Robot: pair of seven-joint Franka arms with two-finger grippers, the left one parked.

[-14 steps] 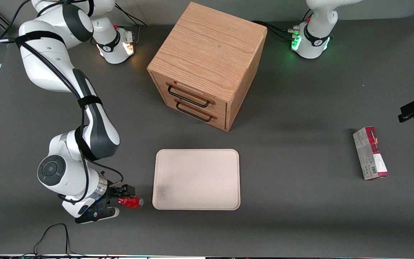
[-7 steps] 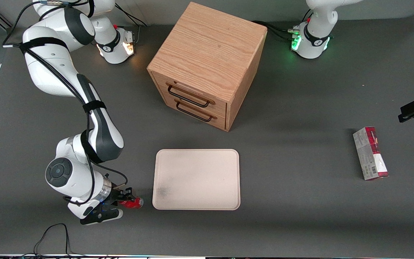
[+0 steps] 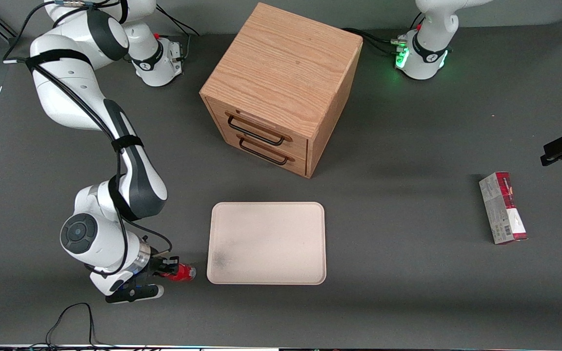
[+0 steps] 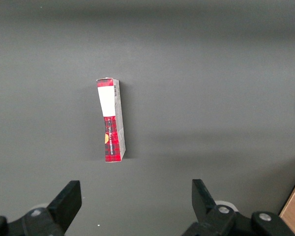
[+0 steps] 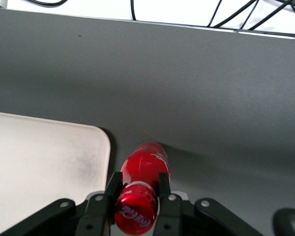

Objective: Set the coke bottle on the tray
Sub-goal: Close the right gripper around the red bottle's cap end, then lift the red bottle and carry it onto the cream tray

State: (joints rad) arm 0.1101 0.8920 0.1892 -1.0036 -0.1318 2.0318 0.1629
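Gripper (image 5: 136, 192): clamped on the small red coke bottle (image 5: 141, 191) near its cap.
Bottle: held beside the cream rectangular tray (image 3: 266, 243).

White "Coca-Cola" script is read on the red cap of the coke bottle (image 5: 143, 184) clamped between the fingers of the gripper (image 5: 136, 192), while the print on the carton (image 4: 111, 121) is not legible.
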